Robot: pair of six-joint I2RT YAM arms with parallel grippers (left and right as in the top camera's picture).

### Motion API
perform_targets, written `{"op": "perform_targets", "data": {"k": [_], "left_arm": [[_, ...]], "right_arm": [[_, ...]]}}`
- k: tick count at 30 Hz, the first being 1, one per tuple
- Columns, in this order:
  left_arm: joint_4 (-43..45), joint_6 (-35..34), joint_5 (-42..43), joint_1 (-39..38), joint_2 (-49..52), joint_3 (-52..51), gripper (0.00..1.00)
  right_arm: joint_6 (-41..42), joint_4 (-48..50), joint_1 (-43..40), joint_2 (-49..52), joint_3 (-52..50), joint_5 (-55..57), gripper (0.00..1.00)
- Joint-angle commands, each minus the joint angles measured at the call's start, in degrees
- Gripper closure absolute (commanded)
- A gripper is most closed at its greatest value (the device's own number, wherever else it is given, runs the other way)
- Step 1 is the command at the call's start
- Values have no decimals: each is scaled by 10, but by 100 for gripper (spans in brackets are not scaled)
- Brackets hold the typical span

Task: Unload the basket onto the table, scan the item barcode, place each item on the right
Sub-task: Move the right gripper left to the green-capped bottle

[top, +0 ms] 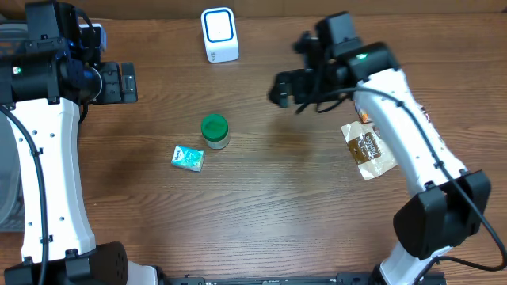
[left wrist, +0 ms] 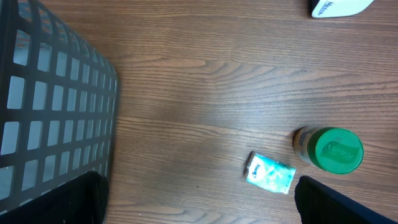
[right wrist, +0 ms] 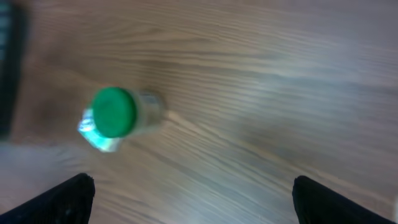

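Near the table's back edge stands a white barcode scanner (top: pixel 219 36), its base also at the top of the left wrist view (left wrist: pixel 341 7). A green-lidded jar (top: pixel 215 130) (left wrist: pixel 329 149) (right wrist: pixel 115 112) stands upright at mid-table. Beside it lies a teal tissue packet (top: pixel 188 158) (left wrist: pixel 269 173) (right wrist: pixel 93 132). A brown pouch (top: pixel 368 149) lies flat at the right, partly under my right arm. My left gripper (top: pixel 127 82) (left wrist: pixel 199 205) is open and empty at the far left. My right gripper (top: pixel 279 87) (right wrist: pixel 199 202) hovers open and empty right of the jar. The right wrist view is blurred.
A grey mesh basket (left wrist: pixel 56 106) (top: pixel 6 198) sits on the table's left side, close under my left gripper. Bare wood lies between the jar and the pouch.
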Motion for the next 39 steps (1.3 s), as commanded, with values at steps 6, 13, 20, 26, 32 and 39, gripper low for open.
{"op": "perform_targets", "data": {"k": [6, 13, 20, 26, 32, 39], "left_arm": [[-1, 9, -5, -4, 3, 1, 0], [-1, 9, -5, -4, 3, 1, 1], [-1, 9, -5, -4, 3, 1, 1], [-1, 9, -5, -4, 3, 1, 0], [-1, 9, -5, -4, 3, 1, 1], [-1, 9, -5, -4, 3, 1, 0]], "right_arm": [[-3, 90, 116, 13, 5, 70, 0], [59, 157, 185, 75, 5, 145, 0], [74, 222, 211, 147, 5, 170, 0], [63, 229, 216, 171, 5, 192, 1], [48, 231, 216, 173, 5, 170, 9], [47, 233, 221, 185, 5, 166, 10]]}}
